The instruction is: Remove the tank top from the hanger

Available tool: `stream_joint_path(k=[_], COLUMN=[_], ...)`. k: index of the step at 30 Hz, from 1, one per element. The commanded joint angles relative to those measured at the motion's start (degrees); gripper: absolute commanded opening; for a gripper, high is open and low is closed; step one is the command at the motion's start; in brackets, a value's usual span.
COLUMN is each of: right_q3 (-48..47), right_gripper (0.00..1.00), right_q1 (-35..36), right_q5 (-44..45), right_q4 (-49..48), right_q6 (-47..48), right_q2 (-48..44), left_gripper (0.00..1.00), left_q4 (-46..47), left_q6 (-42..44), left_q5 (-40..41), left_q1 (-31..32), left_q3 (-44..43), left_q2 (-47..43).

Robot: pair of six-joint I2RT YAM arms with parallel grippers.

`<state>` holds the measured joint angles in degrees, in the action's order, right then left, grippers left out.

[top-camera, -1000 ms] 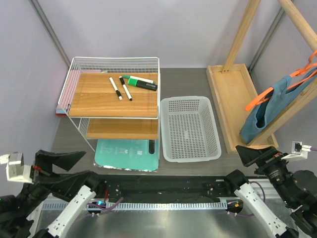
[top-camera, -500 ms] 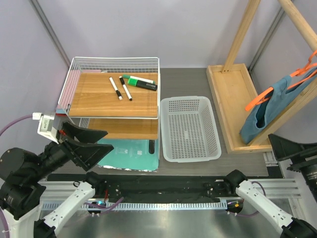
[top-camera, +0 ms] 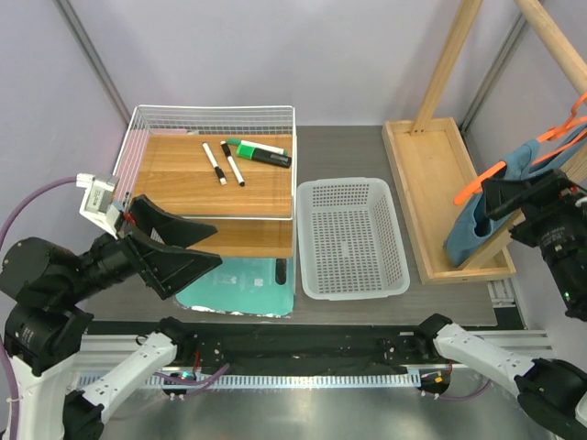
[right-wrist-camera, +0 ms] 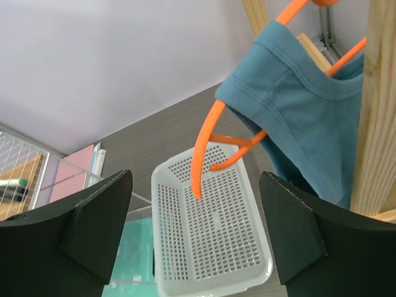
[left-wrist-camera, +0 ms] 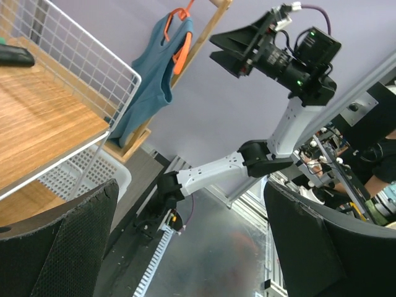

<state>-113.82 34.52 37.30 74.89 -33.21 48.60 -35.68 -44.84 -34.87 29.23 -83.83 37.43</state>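
**A:** How did the tank top [right-wrist-camera: 291, 120] look?

**B:** Dusty teal, soft, with stitched edges. It was draped on the orange hanger [right-wrist-camera: 201, 145] and hung limp against the wooden post [right-wrist-camera: 383, 93]. One bare end of the hanger curved down out of the cloth.

**A:** Where was that, seen from the right gripper [right-wrist-camera: 195, 179]?

**B:** Ahead of it. The cloth was above and beyond the right-hand finger, and the bare hanger end showed in the gap between the two fingers. Nothing touched. The white basket [right-wrist-camera: 210, 247] lay farther off, below that gap.

**A:** And the fingers?

**B:** They were spread wide and held nothing. The left gripper [left-wrist-camera: 192, 185] was the same, fingers far apart, with the garment far beyond them.

**A:** What had changed from half a second before?

**B:** The right gripper had risen from low by the table's near edge to the level of the garment. The left had lifted a little toward the wire shelf [top-camera: 211, 174]. Tank top and hanger hung as before.
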Motion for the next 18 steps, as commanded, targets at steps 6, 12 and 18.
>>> stream_joint_path(k=[6,12,18], right_q3=[-3.34,-2.81,-3.07], right_gripper=[0.86,0.84,0.82], right_q1=[0.19,0.28,0.28], right_q5=[6.82,6.29,5.95], right_q4=[-0.8,-0.63,0.16], right_q6=[0.43,-0.36,0.34], right_q2=[7.83,6.25,7.21], left_gripper=[0.95,0.9,0.88], left_q4=[5.62,11.06,16.08], left_q6=[-3.23,-6.04,-5.71], left_q5=[-8.1,-12.84,-10.06], left_q1=[0.03,-0.05,4.59], left_q3=[-5.54,-13.1,-20.13], left_q2=[7.47,18.09,26.63])
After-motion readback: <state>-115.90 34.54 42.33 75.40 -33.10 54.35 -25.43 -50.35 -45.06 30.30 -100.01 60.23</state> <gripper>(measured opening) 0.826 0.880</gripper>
